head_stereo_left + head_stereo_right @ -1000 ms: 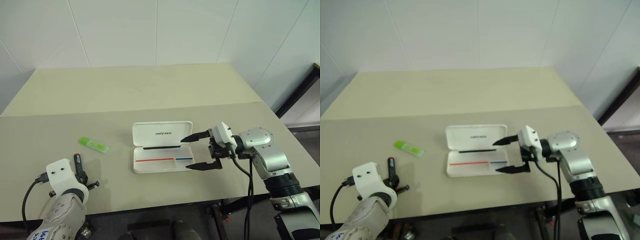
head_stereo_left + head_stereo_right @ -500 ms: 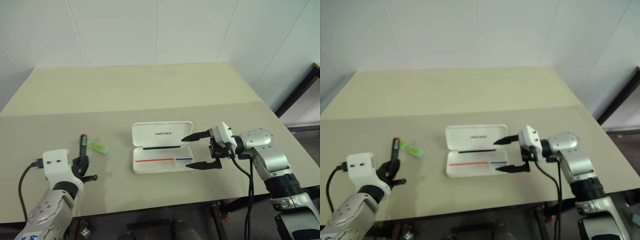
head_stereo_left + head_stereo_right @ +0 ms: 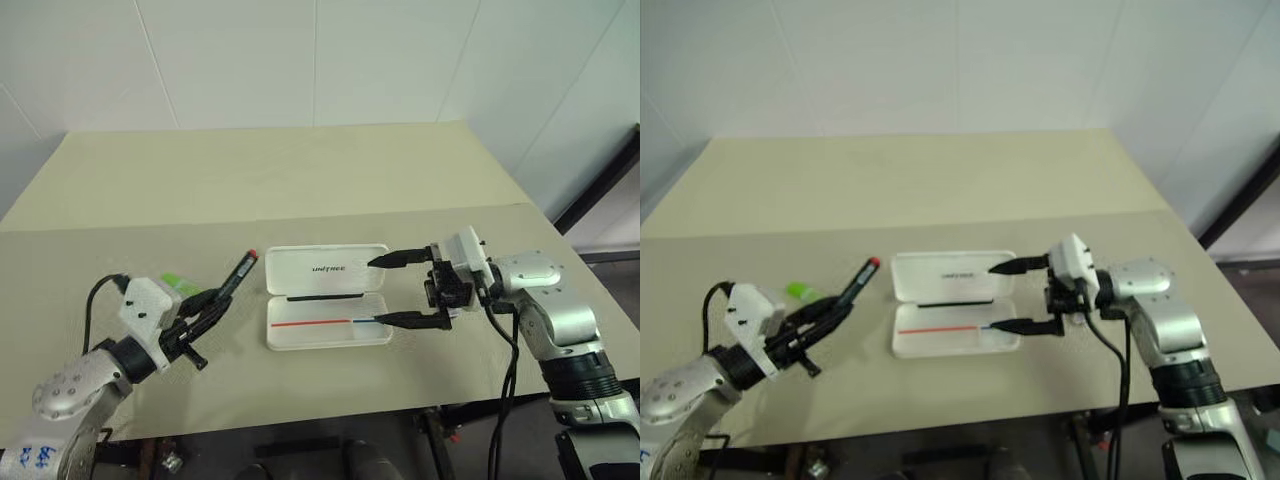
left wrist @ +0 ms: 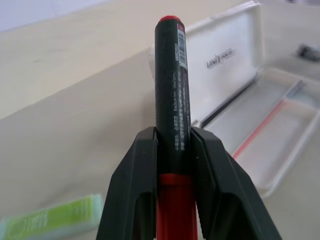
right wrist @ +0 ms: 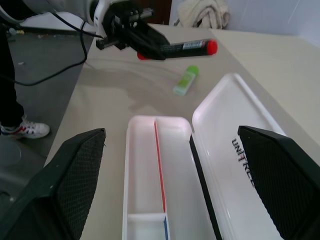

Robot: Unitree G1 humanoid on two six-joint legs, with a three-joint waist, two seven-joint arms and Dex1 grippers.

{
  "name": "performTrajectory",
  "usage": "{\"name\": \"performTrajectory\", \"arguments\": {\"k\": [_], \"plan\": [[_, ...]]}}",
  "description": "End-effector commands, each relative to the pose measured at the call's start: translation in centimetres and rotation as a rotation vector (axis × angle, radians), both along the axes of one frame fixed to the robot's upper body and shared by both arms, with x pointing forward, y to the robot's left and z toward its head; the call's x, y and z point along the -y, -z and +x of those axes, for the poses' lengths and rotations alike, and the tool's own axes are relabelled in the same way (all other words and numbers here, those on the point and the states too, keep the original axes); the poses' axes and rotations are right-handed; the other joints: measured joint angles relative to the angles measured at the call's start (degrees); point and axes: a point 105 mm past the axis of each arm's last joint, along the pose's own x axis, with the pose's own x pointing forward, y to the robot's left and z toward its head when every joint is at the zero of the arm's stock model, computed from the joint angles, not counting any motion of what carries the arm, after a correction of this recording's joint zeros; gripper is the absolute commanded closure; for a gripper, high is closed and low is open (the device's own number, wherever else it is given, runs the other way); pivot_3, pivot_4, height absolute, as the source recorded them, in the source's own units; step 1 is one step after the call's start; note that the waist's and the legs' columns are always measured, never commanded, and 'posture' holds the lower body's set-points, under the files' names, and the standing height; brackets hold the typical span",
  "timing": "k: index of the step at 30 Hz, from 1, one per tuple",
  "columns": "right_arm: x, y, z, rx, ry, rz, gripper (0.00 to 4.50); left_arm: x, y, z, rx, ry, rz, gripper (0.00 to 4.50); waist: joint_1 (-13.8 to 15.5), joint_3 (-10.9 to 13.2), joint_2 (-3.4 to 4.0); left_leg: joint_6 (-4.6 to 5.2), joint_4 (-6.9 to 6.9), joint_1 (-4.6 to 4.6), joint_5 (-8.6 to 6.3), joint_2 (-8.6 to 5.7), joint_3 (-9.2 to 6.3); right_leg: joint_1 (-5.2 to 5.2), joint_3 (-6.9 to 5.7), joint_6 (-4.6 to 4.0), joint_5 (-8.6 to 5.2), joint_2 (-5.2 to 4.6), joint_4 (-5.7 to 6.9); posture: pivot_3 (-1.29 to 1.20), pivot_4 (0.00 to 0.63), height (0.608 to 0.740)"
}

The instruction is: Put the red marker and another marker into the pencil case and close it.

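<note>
Pale walls back a beige tabletop (image 3: 300, 180), where the pencil case (image 3: 326, 308) lies open and flat, lid back, tray up to receive things. Its lid reads "UNITREE". Left end effector (image 3: 213, 300) is clamped on the red marker (image 3: 236, 276), held clear of the tabletop and aimed toward the case, presumably for dropping in. Right end effector (image 3: 392, 290) is spread wide at the case's right end, likely to steady it. A green marker (image 3: 178, 285) waits beside the left arm.

Pencil case (image 3: 325, 308) mid-table (image 3: 300, 180), open; green marker (image 3: 178, 284) lying left; red marker (image 3: 236, 277) between them, above table.
</note>
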Motion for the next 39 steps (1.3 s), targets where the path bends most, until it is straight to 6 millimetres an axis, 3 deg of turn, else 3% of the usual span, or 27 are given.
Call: {"name": "performTrajectory", "arguments": {"k": [1,5,13,24,39], "plan": [[0.5,-1.0,-0.8,0.038,0.031,0.012,0.00,1.0,-0.7,0.5,0.055,0.165,0.114,3.89,0.6,0.0,0.02,0.00,-0.01,0.00,0.00,0.00,0.01,0.00,0.00,-0.01,-0.01,0.00,-0.02,0.00,0.150,0.740],[1.0,-0.6,-0.9,0.049,0.081,-0.002,0.00,1.8,-0.9,1.5,0.059,0.277,0.195,3.89,1.0,0.0,0.03,0.01,-0.01,-0.04,-0.06,-0.01,0.04,0.01,0.00,0.04,-0.01,-0.07,-0.09,0.00,0.150,0.740],[1.8,-0.2,-1.4,0.060,0.149,-0.009,0.00,5.3,-0.9,3.0,0.064,0.464,0.279,3.89,2.0,0.0,0.05,0.02,-0.04,-0.03,-0.09,0.01,0.03,-0.06,-0.06,0.43,0.15,-0.05,0.12,0.00,0.150,0.740],[2.4,0.1,-2.1,0.055,0.202,-0.011,0.00,9.3,1.5,4.9,0.036,0.550,0.337,3.89,2.3,0.0,0.05,0.03,0.13,-0.02,-0.08,-0.01,0.00,-0.04,-0.06,0.47,0.16,-0.03,0.31,0.00,0.150,0.740],[2.8,0.2,-2.5,0.059,0.265,0.008,0.00,11.6,2.7,6.4,0.032,0.609,0.380,3.89,2.5,0.0,0.05,0.04,0.24,0.01,-0.08,-0.02,-0.02,-0.03,-0.05,0.49,0.15,-0.02,0.54,0.00,0.150,0.740]]}}
